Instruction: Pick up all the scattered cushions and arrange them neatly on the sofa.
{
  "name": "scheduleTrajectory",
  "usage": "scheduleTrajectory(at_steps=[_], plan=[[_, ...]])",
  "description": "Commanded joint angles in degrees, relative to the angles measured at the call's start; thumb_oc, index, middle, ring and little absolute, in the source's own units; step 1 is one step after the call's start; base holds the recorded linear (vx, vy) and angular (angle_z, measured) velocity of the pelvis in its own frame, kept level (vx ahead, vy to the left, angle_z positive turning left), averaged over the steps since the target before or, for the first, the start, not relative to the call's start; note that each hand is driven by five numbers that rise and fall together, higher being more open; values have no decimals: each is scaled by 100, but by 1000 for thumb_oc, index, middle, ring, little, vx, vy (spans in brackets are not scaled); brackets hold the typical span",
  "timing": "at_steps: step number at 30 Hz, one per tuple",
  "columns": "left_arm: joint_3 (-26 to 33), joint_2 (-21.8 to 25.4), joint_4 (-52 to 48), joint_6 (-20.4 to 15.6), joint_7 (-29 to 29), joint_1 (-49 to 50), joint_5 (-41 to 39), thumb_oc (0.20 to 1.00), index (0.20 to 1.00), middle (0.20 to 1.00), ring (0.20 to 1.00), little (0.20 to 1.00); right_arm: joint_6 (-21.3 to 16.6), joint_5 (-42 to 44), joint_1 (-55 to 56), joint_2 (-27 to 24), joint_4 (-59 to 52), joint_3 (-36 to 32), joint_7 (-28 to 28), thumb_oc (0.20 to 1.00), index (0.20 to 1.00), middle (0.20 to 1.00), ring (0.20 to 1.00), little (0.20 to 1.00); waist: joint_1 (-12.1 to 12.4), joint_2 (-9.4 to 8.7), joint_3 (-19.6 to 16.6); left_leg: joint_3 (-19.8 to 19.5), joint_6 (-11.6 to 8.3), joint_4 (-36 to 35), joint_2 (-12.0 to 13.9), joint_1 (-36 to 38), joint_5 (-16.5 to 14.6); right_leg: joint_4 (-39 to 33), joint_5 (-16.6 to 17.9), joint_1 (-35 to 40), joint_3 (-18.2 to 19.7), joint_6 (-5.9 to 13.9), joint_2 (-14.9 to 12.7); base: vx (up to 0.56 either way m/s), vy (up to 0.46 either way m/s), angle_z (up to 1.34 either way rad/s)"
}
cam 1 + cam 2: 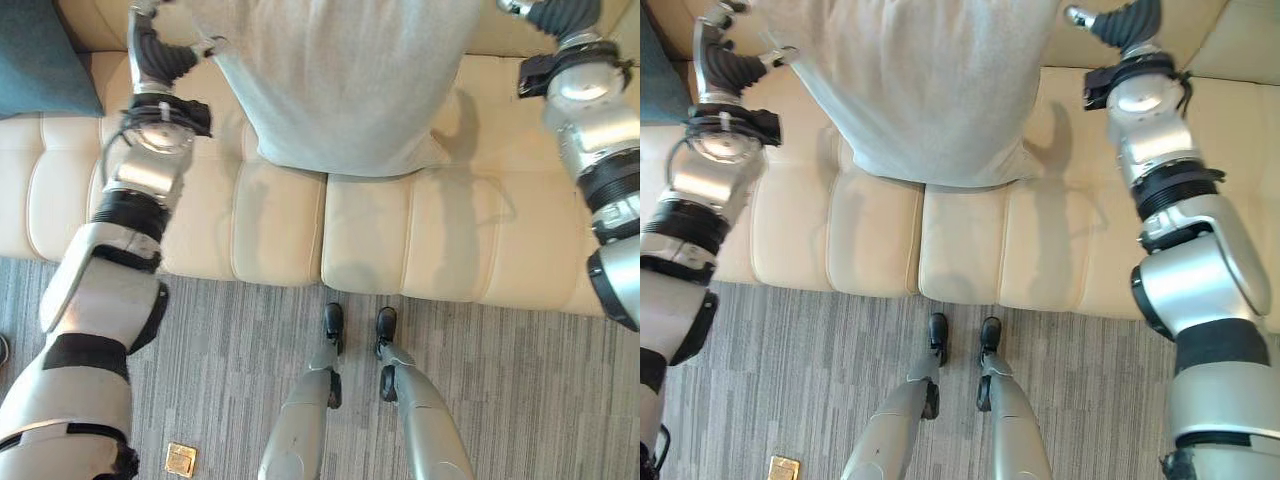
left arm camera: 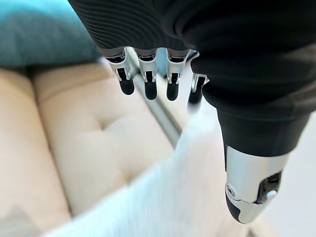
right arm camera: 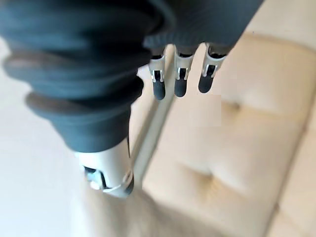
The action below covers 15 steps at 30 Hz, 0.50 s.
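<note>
A large light grey cushion [image 1: 340, 80] stands over the middle of the cream sofa [image 1: 280, 230], with its lower edge down by the seat. My left hand [image 1: 160, 55] is at the cushion's left edge, its fingers [image 2: 148, 74] straight and one fingertip touching the fabric [image 2: 163, 197]. On the other side, my right hand [image 1: 1120, 22] is just off the upper right edge, its fingers [image 3: 180, 79] straight and its thumb [image 3: 108, 168] apart. A teal cushion [image 1: 40, 60] lies on the sofa's far left end.
Grey striped carpet [image 1: 230, 340] runs along the sofa's front edge. A small golden square thing [image 1: 181, 459] lies on the carpet at the lower left. Bare seat shows to the right of the grey cushion [image 1: 500, 220].
</note>
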Motion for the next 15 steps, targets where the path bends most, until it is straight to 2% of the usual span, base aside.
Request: scheduleTrajectory(at_steps=[1,2,3,4,5,6,7,8,12,15], plan=[[142,447,-433,-317,-316,426,-198,1000,1000,1000,1000,1000,-114,29,673,-73,-642,-457,-14,1000,1000,1000,1000,1000,53,-470,-348,200,-375,433,-125,834,-1115,-1260,451,766,290,1005,-298,50,24,-6],[334,536,-848,-317,-387,924,-152,1000,1000,1000,1000,1000,-119,8,1045,-152,-1007,-674,-25,1000,1000,1000,1000,1000,39,-468,-356,203,-372,405,-121,951,-1129,-1273,434,885,300,995,-303,52,33,-4],[905,606,-1844,-393,-538,2139,-54,1000,1000,1000,1000,1000,-171,-151,2033,-299,-1850,-1287,5,1000,1000,1000,1000,1000,7,-471,-372,209,-366,331,-115,1172,-1154,-1327,400,1108,301,973,-308,40,32,-1],[935,609,-1894,-376,-530,2203,-39,1000,1000,1000,1000,1000,-156,-167,2083,-288,-1895,-1303,-7,1000,1000,1000,1000,1000,-6,-484,-392,211,-364,318,-128,1166,-1122,-1337,421,1102,302,971,-320,65,37,4],[1351,537,-2382,-371,-663,3065,6,1000,1000,1000,1000,1000,-170,-315,2889,-280,-2474,-1748,68,1000,1000,1000,1000,1000,-30,-499,-424,218,-355,277,-131,1305,-1140,-1389,409,1248,303,967,-310,89,56,5],[1979,311,-2959,-334,-913,4371,101,1000,1000,1000,1000,1000,-201,-622,4259,-74,-3405,-2484,288,1000,1000,1000,1000,1000,-98,-498,-506,270,-329,163,-129,1555,-1203,-1501,383,1475,308,980,-271,91,56,4],[1993,314,-2995,-321,-912,4417,109,1000,1000,1000,1000,1000,-184,-635,4309,-61,-3450,-2503,282,1000,1000,1000,1000,1000,-102,-515,-530,274,-328,149,-140,1546,-1173,-1511,403,1464,311,978,-282,120,92,-5],[2399,3,-3334,-246,-1173,5499,282,1000,1000,1000,1000,1000,-221,-991,5484,160,-4122,-2940,639,1000,1000,1000,1000,1000,-148,-517,-659,354,-289,20,-129,1800,-1247,-1599,389,1653,335,1017,-242,61,71,-20],[2920,-599,-3654,42,-1795,7390,632,1000,1000,1000,1000,1000,-131,-1463,7564,485,-4903,-3514,1386,1000,1000,1000,1000,1000,-215,-601,-823,469,-185,-66,-163,2279,-1331,-1608,392,1996,481,1083,-195,31,77,-37],[3053,-961,-3573,174,-2016,7957,683,1000,1000,1000,1000,1000,-45,-1712,8283,707,-4950,-3630,1665,1000,1000,1000,1000,1000,-272,-611,-909,483,-147,-77,-169,2492,-1397,-1586,380,2162,509,1082,-191,-4,39,-23]])
